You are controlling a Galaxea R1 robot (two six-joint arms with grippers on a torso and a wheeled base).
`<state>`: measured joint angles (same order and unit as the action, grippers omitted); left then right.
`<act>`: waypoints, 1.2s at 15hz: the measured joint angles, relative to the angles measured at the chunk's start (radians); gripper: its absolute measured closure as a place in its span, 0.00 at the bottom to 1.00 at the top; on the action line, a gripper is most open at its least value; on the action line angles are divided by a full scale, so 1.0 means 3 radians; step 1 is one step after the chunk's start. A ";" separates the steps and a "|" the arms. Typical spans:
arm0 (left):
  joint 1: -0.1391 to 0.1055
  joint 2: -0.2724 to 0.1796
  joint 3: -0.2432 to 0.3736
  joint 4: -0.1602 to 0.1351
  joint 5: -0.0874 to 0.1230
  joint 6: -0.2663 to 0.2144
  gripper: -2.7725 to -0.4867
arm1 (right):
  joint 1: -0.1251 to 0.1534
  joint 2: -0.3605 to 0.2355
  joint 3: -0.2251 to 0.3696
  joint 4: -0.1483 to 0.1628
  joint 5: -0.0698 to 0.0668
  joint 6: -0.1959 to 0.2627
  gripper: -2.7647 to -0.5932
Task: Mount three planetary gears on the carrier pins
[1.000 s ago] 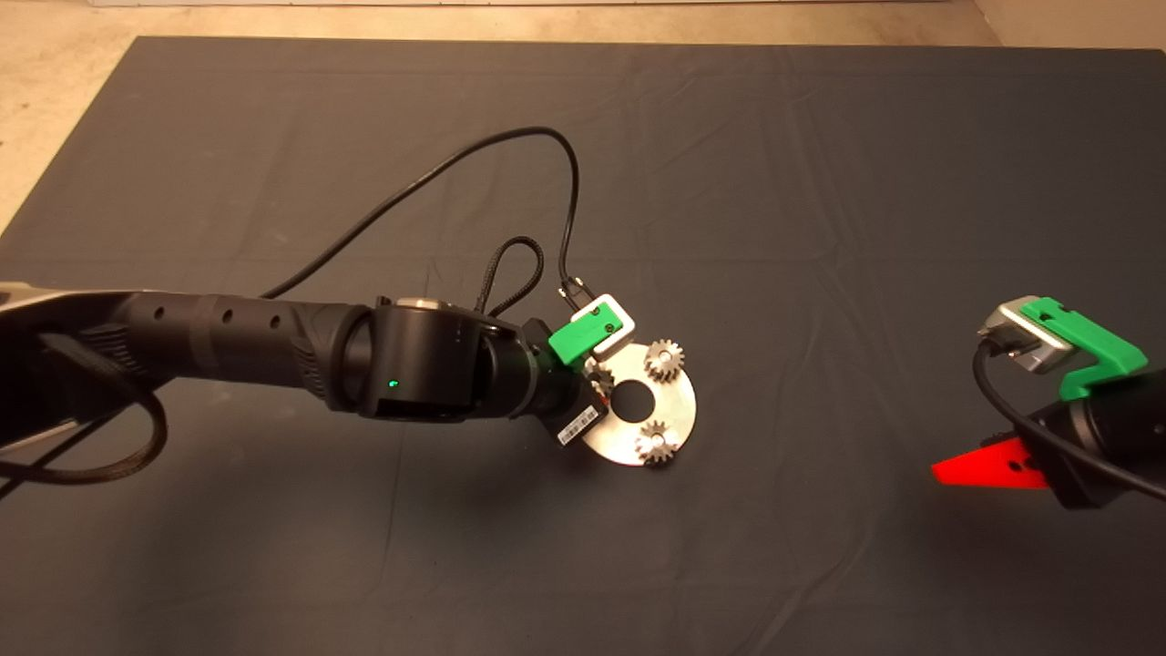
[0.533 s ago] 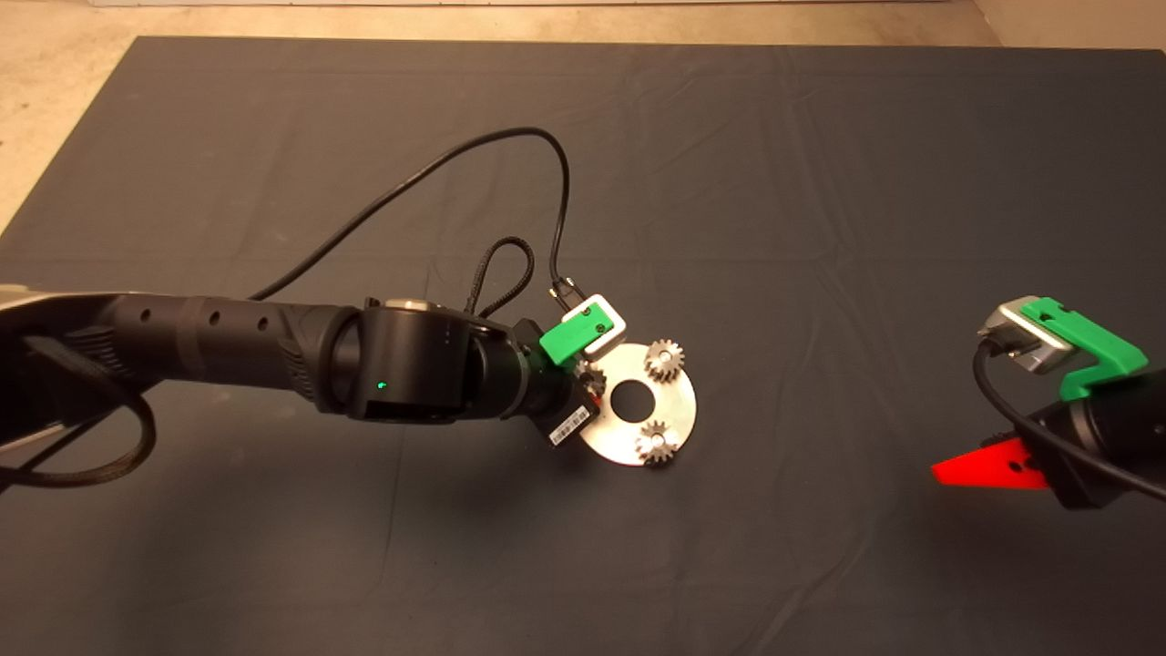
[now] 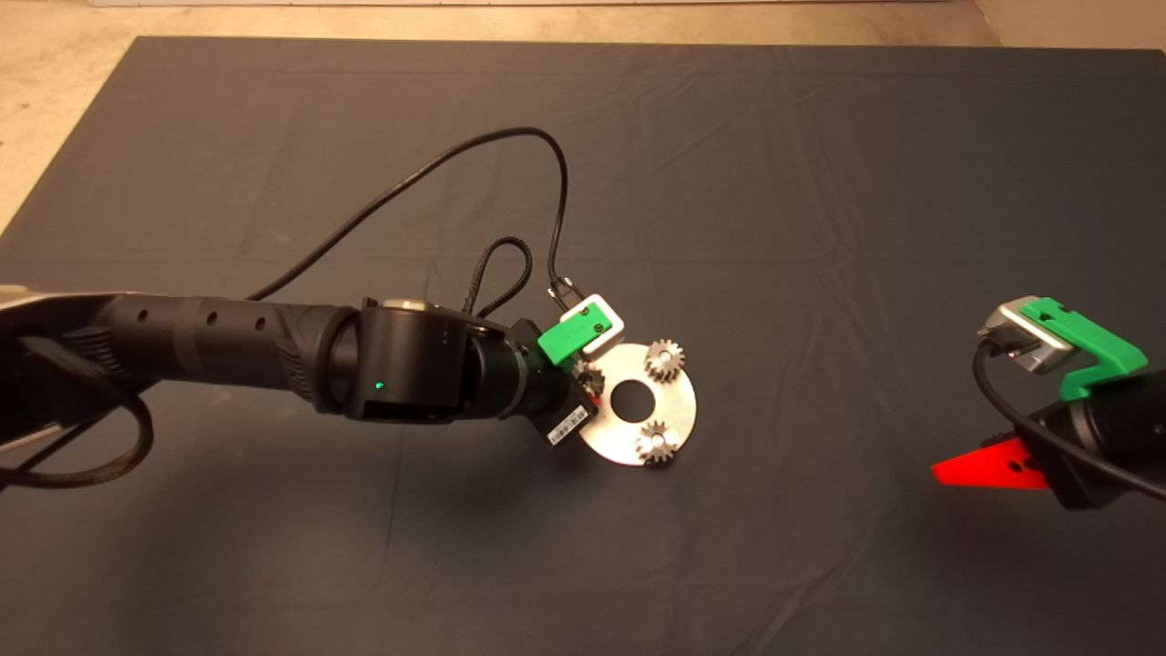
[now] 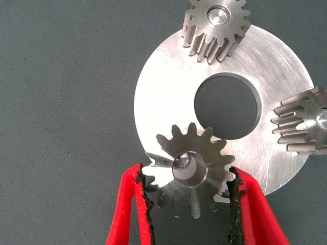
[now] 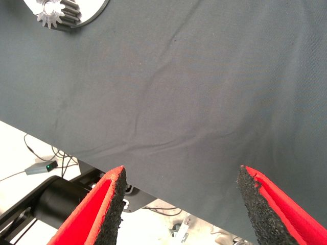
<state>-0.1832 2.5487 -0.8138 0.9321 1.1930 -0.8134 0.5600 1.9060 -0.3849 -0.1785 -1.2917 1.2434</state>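
Left gripper [image 4: 190, 196] pinches third gear [image 4: 190, 172] over the disc's [image 3: 679, 401] left pin, seemingly half-seated; early release may tilt or jam it; right gripper [image 5: 180, 201] idles partly open, far right.

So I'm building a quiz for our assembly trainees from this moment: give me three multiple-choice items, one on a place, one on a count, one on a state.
1. Where is the left gripper?
A. at the carrier disc's edge
B. parked at the mat's far corner
C. off the mat

2. How many planetary gears already sit on carrier pins, apart from the gripped gear?
A. none
B. one
C. two

3. What state is the right gripper in?
A. shut on a gear
B. open, holding nothing
C. shut on the disc

Answers:
1 A, its fingers meet the disc's rim.
2 C, one gear and another have pins in their holes.
3 B, its fingers stand partly apart over bare mat.
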 joint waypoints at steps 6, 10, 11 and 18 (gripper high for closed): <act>0.0003 0.0018 0.0000 0.0000 0.0000 0.0000 0.97 | 0.0000 0.0000 0.0000 0.0000 -0.0001 0.0000 0.53; 0.0028 0.0018 0.0000 0.0018 -0.0029 0.0001 0.97 | 0.0000 0.0000 0.0000 0.0000 0.0010 0.0000 0.53; 0.0039 0.0019 0.0000 0.0032 -0.0045 0.0003 0.97 | 0.0000 0.0000 0.0000 0.0000 0.0033 -0.0001 0.53; 0.0074 0.0021 -0.0013 0.0084 -0.0093 0.0101 0.97 | 0.0000 0.0000 0.0000 0.0001 0.0044 0.0000 0.53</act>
<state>-0.1611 2.5549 -0.8177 0.9572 1.1651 -0.7830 0.5600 1.9060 -0.3849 -0.1783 -1.2785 1.2434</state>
